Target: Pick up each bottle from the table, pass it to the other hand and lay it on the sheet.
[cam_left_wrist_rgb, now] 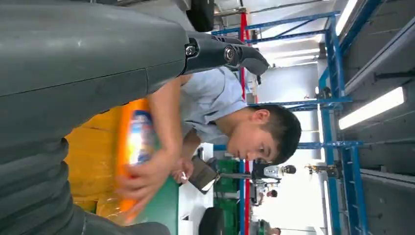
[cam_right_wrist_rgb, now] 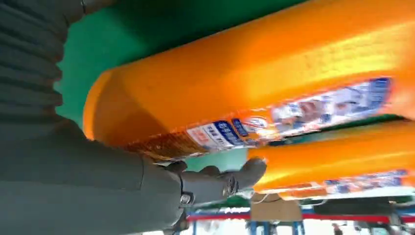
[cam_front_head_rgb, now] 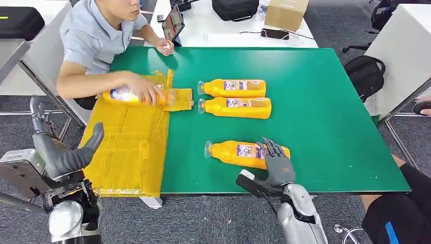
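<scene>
Right hand [cam_front_head_rgb: 277, 161] over blue-labelled orange bottle [cam_front_head_rgb: 237, 152]

A cardboard box [cam_front_head_rgb: 285, 12] and black bag [cam_front_head_rgb: 235, 8] sit on the white table [cam_front_head_rgb: 223, 33].

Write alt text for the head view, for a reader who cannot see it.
The robot's right hand reaches over the nearest orange bottle lying on the green table. Two more bottles lie farther back, and a person's hand holds a fourth bottle over the yellow sheet. The left hand hangs open.
</scene>
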Motion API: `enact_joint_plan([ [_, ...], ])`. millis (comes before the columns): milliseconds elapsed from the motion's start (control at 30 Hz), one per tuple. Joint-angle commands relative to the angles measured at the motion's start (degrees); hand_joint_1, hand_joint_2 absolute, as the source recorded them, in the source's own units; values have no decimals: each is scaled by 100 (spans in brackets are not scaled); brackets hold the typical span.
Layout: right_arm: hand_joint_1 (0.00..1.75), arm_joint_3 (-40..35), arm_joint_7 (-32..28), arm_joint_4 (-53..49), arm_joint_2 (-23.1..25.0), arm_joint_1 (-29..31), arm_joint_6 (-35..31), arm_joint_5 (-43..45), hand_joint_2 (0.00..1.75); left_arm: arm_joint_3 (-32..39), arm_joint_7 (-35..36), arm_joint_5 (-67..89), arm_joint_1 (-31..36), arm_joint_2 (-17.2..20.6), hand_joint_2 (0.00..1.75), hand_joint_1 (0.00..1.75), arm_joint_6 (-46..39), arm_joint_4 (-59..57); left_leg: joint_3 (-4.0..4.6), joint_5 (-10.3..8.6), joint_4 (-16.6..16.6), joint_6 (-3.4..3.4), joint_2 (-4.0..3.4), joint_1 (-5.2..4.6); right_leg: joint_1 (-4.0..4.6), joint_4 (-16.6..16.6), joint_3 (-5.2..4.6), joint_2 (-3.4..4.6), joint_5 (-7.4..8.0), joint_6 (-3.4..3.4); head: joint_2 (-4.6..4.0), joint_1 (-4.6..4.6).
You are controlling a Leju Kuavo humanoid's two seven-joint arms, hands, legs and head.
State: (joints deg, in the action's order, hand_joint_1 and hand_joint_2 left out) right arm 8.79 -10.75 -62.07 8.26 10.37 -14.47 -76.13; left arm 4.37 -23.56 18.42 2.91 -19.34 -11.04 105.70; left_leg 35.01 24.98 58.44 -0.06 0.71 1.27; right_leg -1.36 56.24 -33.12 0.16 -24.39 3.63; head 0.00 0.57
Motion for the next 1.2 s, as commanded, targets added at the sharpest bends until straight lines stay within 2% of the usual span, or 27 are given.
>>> enact_joint_plan([
  [33, 0, 209, 308, 914, -167, 383, -92, -349, 175, 89, 85, -67, 113, -66, 175, 0, 71, -411, -17, 0, -6, 7, 2, -1, 2, -8, 18, -7, 0, -11, 0, 0],
  [133, 0, 156, 591, 1046, -226, 435, -206, -861, 175, 76, 152, -423, 76, -66, 175, 0, 378, -619, -24, 0, -11, 8, 0, -1, 2, -12, 26, -7, 0, -14, 0, 0],
  [267, 0, 285, 559, 1286, -208, 505, -180, -962, 175, 81, 94, -458, 39, -66, 175, 0, 413, -767, -38, 1, -18, 9, -5, 0, 5, -20, 39, -6, 1, -22, 0, 0],
  [500, 0, 622, 482, 2224, -249, 789, 49, -726, 175, 104, 245, -309, 179, -66, 175, 0, 395, -934, -42, -1, -9, 6, -7, 3, 6, -15, 39, -10, 1, -13, 0, 0],
  [567, 0, 702, 415, 2452, -284, 845, 69, -623, 175, 111, 247, -321, 199, -66, 175, 0, 410, -1028, -59, -7, -23, 16, -14, 2, 10, -30, 53, -12, 8, -32, 0, 0],
  [600, 44, 730, 417, 2655, -345, 879, 159, -605, 175, 115, 248, -323, 210, -66, 175, 0, 392, -1081, -65, -3, -10, 9, -12, 3, 7, -20, 56, -8, 5, -15, 0, 0],
  [633, 133, 774, 430, 2784, -375, 890, 237, -569, 175, 104, 255, -311, 189, -66, 175, 0, 377, -1075, -72, -4, -13, 9, -4, 3, 8, -24, 54, -16, 5, -17, 0, 0],
  [700, 133, 798, 392, 2857, -401, 871, 167, -544, 175, 98, 255, -312, 168, -66, 175, 0, 365, -1066, -89, 10, -11, 4, -6, 5, 9, -28, 22, -8, 5, -21, 0, 2],
  [1067, 133, 795, 386, 2898, -410, 886, 196, -545, 175, 98, 261, -302, 167, -66, 175, 0, 367, -1064, -86, 4, -15, 7, -4, 5, 10, -33, 20, -13, 11, -25, 0, 0],
  [1100, 173, 915, 486, 3145, -454, 942, 367, -467, 175, 120, 347, -273, 197, -66, 175, 0, 424, -1173, -97, 12, -14, 4, -13, 4, 9, -31, 25, 3, 8, -25, 0, 0],
  [1200, 175, 1107, 416, 3555, -589, 958, 395, -317, 175, 138, 307, -207, 272, -66, 175, 0, 501, -1378, -105, 9, -22, 12, -21, 4, 10, -40, 26, 11, 9, -42, 0, 2],
])
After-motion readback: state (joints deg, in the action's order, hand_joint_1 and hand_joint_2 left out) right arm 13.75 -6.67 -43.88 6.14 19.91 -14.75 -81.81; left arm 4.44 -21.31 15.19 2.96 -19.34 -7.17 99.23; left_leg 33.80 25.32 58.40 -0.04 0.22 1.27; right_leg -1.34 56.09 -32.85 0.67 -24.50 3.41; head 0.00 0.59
